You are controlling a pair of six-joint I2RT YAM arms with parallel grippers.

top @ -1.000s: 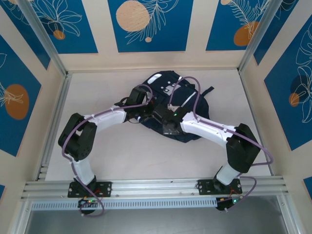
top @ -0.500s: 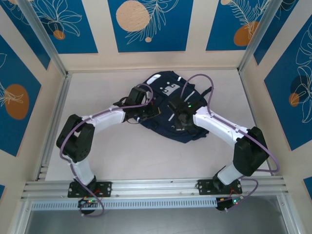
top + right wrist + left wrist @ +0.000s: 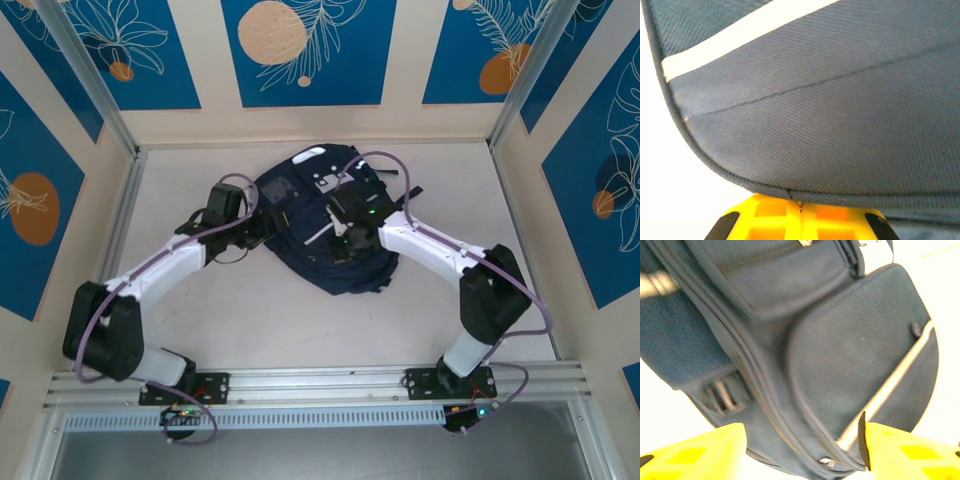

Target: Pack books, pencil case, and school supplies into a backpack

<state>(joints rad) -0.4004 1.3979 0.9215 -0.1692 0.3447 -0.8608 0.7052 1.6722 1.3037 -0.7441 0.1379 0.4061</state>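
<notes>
backpack (image 3: 322, 262) upper centre of top view, flat on table (image 3: 230, 310). right gripper (image 3: 801, 205) clamped tight on bag hem, likely pinching fabric to steady bag. left gripper (image 3: 802, 440) spread wide, empty, facing side pocket.

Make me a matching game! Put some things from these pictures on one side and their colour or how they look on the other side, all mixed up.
Things:
1. backpack
2. left fingers
3. right fingers
4. cable

How they look:
A. purple
B. spread apart
C. dark navy
D. pressed together

Pairs: 1-C, 2-B, 3-D, 4-A
</notes>
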